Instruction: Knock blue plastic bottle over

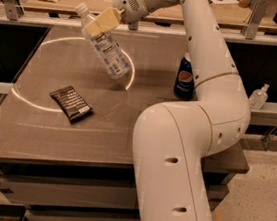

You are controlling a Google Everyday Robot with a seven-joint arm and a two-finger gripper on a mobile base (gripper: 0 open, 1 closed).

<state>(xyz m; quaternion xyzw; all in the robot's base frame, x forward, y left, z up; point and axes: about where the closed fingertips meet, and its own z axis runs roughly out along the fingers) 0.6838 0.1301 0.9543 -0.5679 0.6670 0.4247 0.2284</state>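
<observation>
In the camera view the gripper [105, 22] is above the far left part of the bench [126, 131], at the end of the white arm [193, 114] that reaches over from the front right. Its beige tip lies against the upper part of the blue plastic bottle [111, 55], just under the white cap. How far the gripper is open cannot be told from here.

The bottle is steeply tilted, cap toward the far left corner and base toward the middle of the bench. Whether the base rests on the surface or hangs just above it is hard to judge. The bottle has a printed white label, and whether anything is in it cannot be told.

A blue can [185, 78] stands upright near the right edge, partly hidden behind the arm. A dark packet [71, 103] lies flat toward the front left. Beyond the right edge stands a small pump bottle [258, 96].
</observation>
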